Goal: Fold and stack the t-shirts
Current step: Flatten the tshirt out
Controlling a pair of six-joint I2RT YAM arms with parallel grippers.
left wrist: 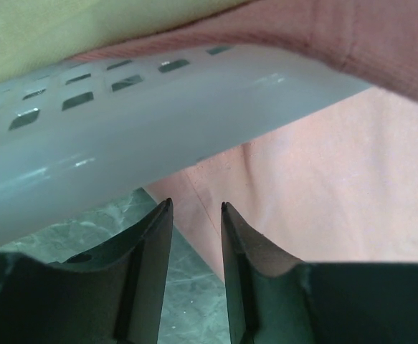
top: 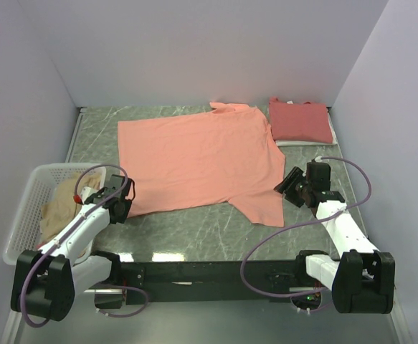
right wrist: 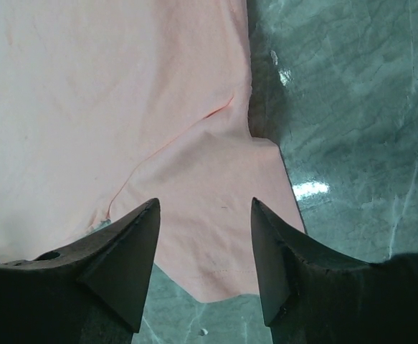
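As both arms crouch low, L fingers (left wrist: pixel 155 236) sit narrowly parted by basket (left wrist: pixel 158 122) rim, R fingers (right wrist: pixel 133 244) wide over orange tee (right wrist: pixel 87 86) sleeve; only overhead shows folded tee (top: pixel 300 120), 1 o'clock.

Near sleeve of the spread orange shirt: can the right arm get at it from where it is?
Probably yes. The right pincer hangs open just above the near sleeve, and nothing lies on the sleeve or between the two.

Salmon t-shirt (top: pixel 194 161); white basket (top: pixel 22 215) (green-marbled table (top: pixel 194 229)).
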